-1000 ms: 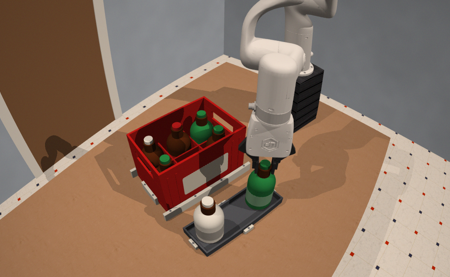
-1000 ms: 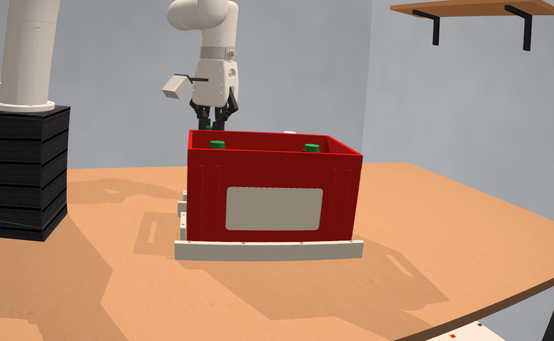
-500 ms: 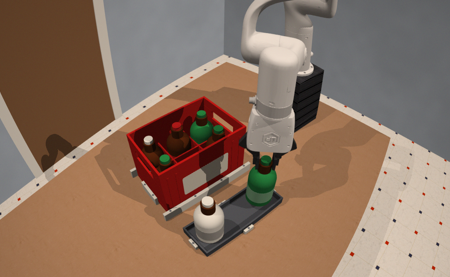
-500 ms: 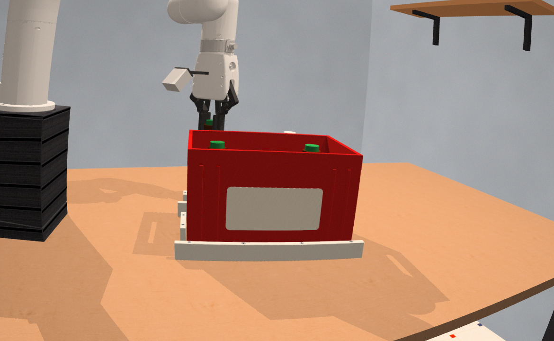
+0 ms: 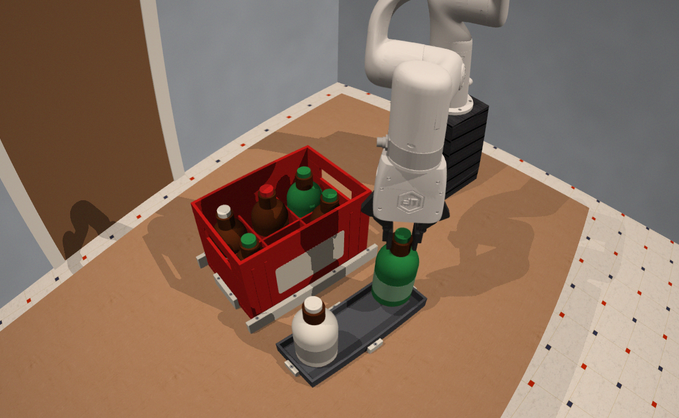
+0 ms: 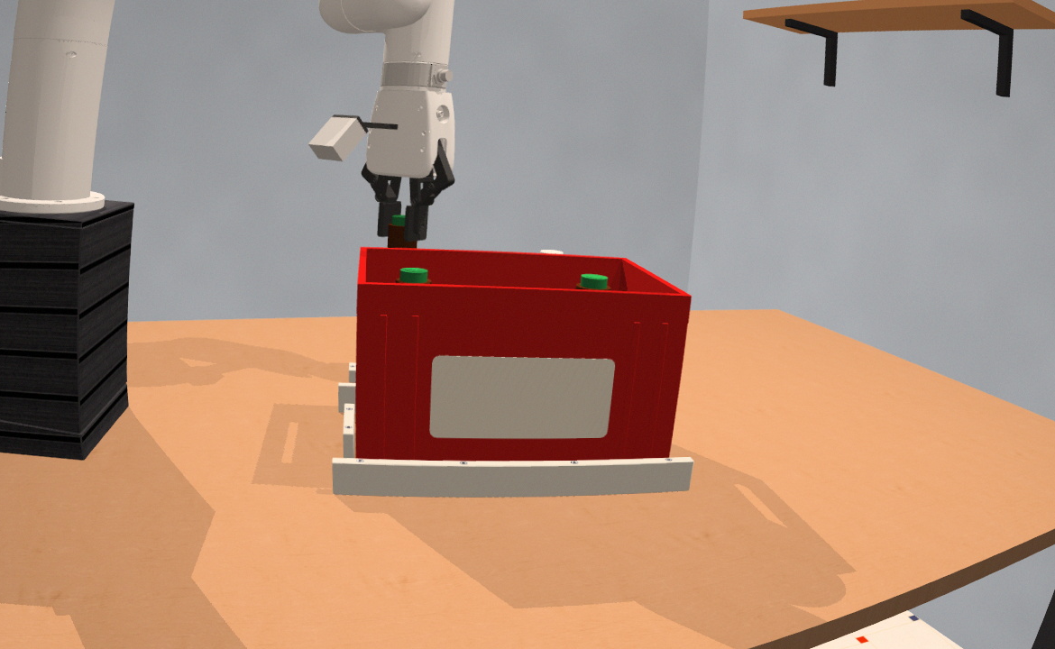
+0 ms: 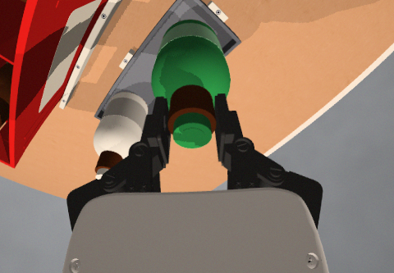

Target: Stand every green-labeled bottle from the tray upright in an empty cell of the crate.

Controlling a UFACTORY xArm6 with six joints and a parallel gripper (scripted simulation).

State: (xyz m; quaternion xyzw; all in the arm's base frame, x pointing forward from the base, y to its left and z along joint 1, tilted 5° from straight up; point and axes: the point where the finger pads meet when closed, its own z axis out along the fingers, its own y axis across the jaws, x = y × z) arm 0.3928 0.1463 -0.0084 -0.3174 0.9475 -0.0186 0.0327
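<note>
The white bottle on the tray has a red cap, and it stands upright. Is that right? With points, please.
Not quite. The cap of the white bottle (image 5: 314, 337) (image 7: 120, 131) is white, not red, as the top view shows. It does stand upright on the tray (image 5: 352, 355) (image 7: 144, 65).

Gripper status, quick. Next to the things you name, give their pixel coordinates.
Gripper (image 5: 403, 241) (image 6: 402, 222) (image 7: 191, 110): closed on the neck of the green bottle (image 5: 394, 267) (image 7: 190, 65), holding it upright above the tray (image 5: 368, 317) (image 7: 141, 70).
</note>
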